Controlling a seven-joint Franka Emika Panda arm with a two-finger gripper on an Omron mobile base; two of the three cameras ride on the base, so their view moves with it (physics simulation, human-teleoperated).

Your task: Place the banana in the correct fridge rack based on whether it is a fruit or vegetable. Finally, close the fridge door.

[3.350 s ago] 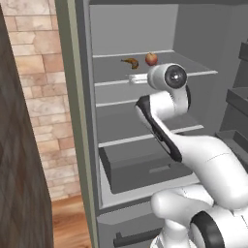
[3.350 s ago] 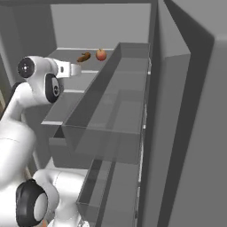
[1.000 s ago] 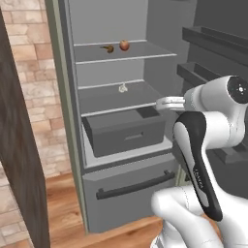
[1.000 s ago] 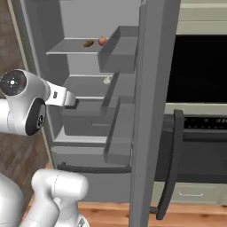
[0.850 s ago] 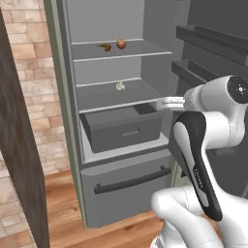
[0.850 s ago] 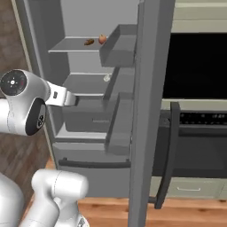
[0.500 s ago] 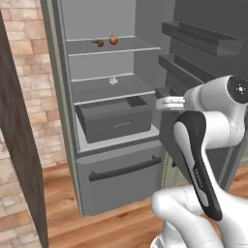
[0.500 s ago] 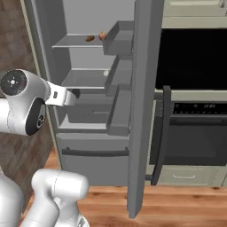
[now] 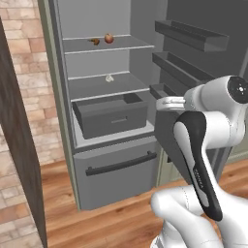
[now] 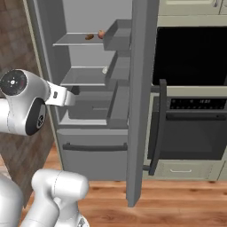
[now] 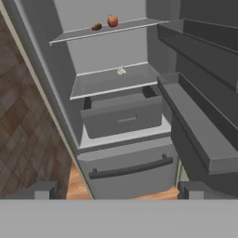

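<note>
Brownish banana (image 9: pixel 93 41) already lying on top fridge rack (image 9: pixel 121 45), beside red apple (image 9: pixel 109 38) (fruit with fruit). Claw (image 11: pixel 119 189) empty, tips wide apart. Best to swing behind fridge door (image 10: pixel 139 102), press flat on its outer face, push steadily shut.

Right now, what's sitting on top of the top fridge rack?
On the fridge rack lie the banana and a red apple, side by side. The rack's rear corners are hard to see from here.
</note>
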